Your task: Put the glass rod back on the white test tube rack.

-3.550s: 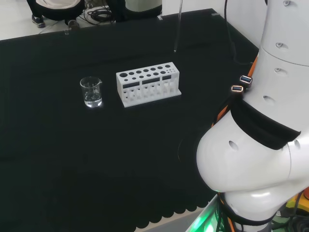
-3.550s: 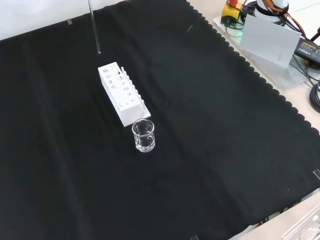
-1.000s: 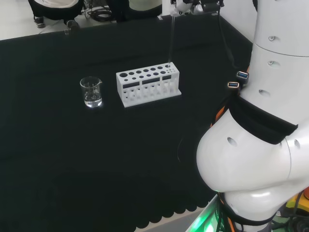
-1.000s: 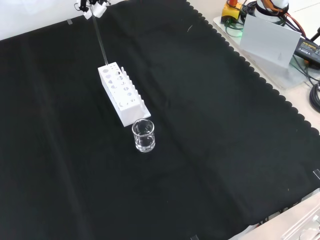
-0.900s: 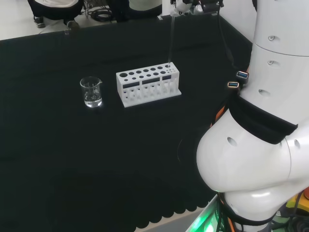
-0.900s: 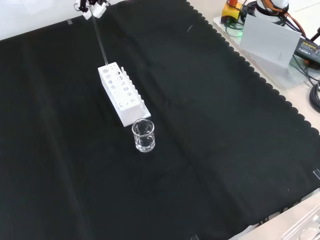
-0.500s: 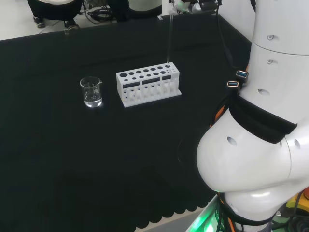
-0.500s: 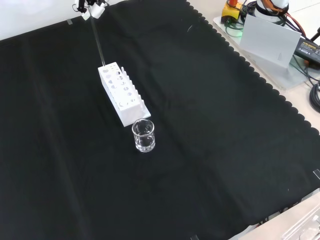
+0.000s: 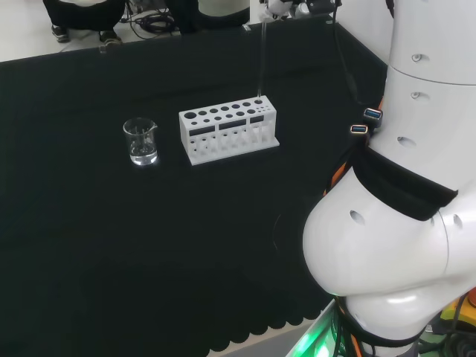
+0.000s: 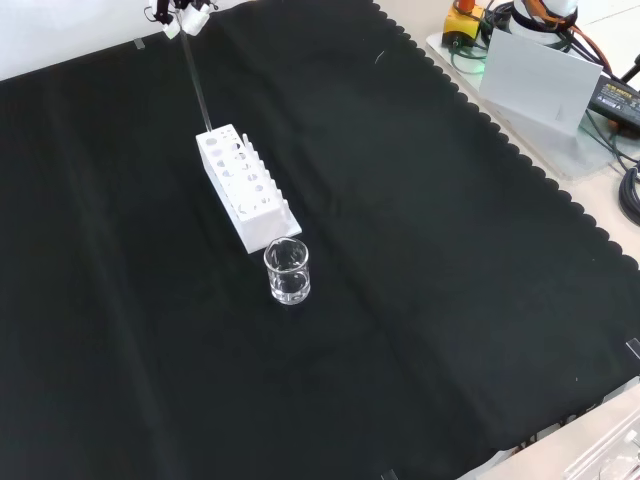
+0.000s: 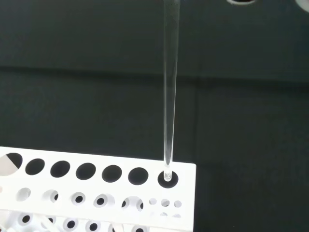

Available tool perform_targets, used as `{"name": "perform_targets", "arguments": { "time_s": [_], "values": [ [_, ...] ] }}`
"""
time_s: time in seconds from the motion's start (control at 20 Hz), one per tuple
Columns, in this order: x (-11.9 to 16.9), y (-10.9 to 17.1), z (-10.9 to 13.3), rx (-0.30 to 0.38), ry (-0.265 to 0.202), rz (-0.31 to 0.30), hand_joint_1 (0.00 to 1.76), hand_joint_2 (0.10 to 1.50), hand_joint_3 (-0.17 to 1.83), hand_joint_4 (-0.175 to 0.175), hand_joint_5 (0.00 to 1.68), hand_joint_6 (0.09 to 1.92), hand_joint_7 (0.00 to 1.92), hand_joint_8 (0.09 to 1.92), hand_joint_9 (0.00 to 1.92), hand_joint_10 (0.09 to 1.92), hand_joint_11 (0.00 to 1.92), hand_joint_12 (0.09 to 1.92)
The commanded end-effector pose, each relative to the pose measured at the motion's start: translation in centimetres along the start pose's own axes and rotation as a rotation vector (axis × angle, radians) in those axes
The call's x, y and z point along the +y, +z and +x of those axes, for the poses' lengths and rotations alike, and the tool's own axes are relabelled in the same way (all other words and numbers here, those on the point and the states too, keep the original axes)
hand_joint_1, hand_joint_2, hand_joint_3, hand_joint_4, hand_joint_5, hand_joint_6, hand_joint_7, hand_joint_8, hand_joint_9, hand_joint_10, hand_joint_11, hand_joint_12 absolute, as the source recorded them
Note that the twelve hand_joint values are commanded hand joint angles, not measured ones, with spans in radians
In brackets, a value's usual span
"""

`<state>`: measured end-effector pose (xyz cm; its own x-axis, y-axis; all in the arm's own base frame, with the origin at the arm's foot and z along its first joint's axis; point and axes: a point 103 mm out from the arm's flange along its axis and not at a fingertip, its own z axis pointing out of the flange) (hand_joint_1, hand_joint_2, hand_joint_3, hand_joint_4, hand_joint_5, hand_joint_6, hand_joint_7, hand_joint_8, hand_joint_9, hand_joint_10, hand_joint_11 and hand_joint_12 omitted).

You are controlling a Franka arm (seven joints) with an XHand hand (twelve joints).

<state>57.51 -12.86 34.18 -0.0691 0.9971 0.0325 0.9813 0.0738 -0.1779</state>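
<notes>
The white test tube rack stands mid-cloth with a small beaker to its left in the head view, and the glass rod stands upright with its tip in the rack's end hole (the rightmost in that view). The hand pinches the rod's top; a tilted release could lever the rod out or tip the rack.

A rod is held by the hand at the view's top, its lower end meeting the far end of the white rack. A beaker is seen just before the rack's near end.
</notes>
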Motion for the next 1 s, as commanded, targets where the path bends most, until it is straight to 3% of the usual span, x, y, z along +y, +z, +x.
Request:
{"name": "perform_targets", "arguments": {
  "time_s": [0.05,0.5,1.0],
  "values": [
    [0.0,0.4,-0.2,0.004,0.002,0.004,1.20,1.10,-0.17,-0.175,1.21,0.68,1.73,0.51,1.86,0.45,1.78,0.89],
    [0.7,0.5,0.3,0.007,-0.011,0.003,1.20,1.10,-0.17,-0.175,1.21,0.68,1.73,0.51,1.86,0.45,1.79,0.89],
    [0.9,2.4,-0.1,0.014,-0.012,0.030,1.20,1.10,-0.17,-0.175,1.21,0.68,1.73,0.51,1.86,0.45,1.79,0.89]
  ]
}}
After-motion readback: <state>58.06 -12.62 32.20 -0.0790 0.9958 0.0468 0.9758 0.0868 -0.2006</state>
